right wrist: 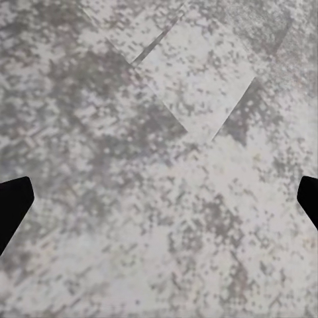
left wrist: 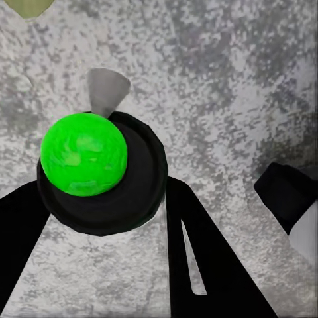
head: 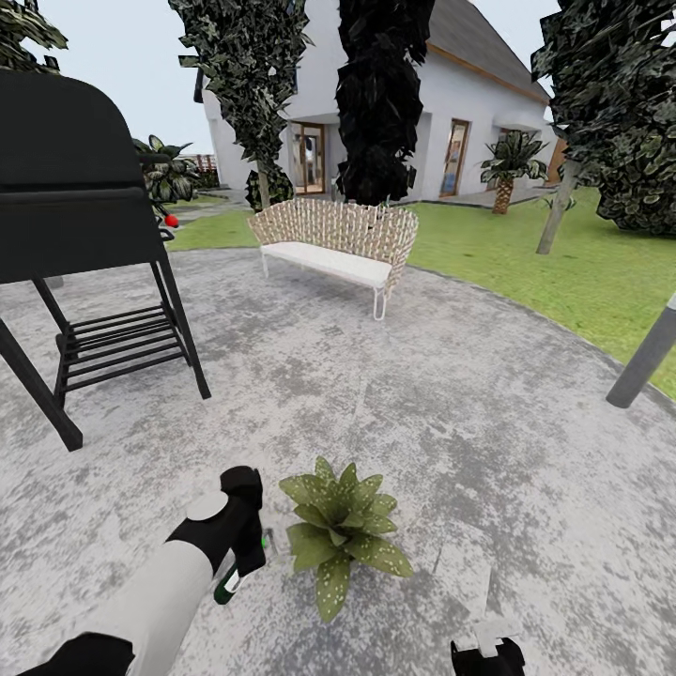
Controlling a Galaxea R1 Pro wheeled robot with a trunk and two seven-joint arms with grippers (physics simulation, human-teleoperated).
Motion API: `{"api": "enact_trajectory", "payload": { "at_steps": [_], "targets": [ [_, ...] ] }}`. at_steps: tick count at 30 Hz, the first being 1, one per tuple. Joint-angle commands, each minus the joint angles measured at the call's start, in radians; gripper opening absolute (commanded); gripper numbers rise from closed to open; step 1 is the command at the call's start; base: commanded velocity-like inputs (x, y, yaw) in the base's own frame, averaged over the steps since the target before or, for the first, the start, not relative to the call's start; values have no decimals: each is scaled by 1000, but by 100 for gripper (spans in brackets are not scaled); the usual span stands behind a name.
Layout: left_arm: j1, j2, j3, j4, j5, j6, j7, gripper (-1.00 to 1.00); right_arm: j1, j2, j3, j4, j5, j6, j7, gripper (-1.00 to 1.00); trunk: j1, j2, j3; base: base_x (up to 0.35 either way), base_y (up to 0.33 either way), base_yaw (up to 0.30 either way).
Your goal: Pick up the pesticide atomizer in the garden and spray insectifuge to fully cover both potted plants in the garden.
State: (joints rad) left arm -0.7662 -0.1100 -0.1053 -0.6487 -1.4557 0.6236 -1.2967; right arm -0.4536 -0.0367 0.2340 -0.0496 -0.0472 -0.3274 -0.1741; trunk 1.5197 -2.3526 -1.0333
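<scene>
One potted plant (head: 343, 532), a low rosette of speckled green leaves, sits on the stone patio close in front of me; the other is out of view. Just to its left my left gripper (head: 246, 552) is shut on the pesticide atomizer (head: 228, 584), a small dark bottle held tilted, its grey nozzle toward the plant. In the left wrist view the atomizer (left wrist: 83, 154) shows end-on as a bright green dome on a black disc with a grey nozzle, between my black fingers (left wrist: 209, 262). My right gripper (head: 486, 650) (right wrist: 159, 199) hangs open over bare patio to the plant's right.
A black grill on a stand (head: 80, 197) rises at the left. A wicker bench (head: 333, 239) stands at the patio's far edge, with trees, lawn and a white house behind. A grey pole (head: 643, 361) leans at the right rim.
</scene>
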Motion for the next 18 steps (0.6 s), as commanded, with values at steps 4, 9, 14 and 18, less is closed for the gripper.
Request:
{"api": "enact_trajectory", "payload": {
  "at_steps": [4, 9, 14, 18],
  "targets": [
    [-12, -16, -3, -17, -3, 14, -7, -100, 0, 0, 8, 0, -5, -2, -4, 100, 0, 0, -1, 0, 0, 0],
    [-28, -45, -5, -20, -2, 14, -8, -100, 0, 0, 8, 0, -5, -2, -4, 100, 0, 0, -1, 0, 0, 0],
    [-21, -41, -5, -17, -4, 14, -6, -100, 0, 1, 9, 0, -5, -2, -4, 100, 0, 0, -1, 0, 0, 0],
    [-17, -42, -4, -16, -5, 13, -4, -100, 0, 1, 8, 0, -5, -2, -4, 100, 0, 0, -1, -60, 88, -107]
  ]
}}
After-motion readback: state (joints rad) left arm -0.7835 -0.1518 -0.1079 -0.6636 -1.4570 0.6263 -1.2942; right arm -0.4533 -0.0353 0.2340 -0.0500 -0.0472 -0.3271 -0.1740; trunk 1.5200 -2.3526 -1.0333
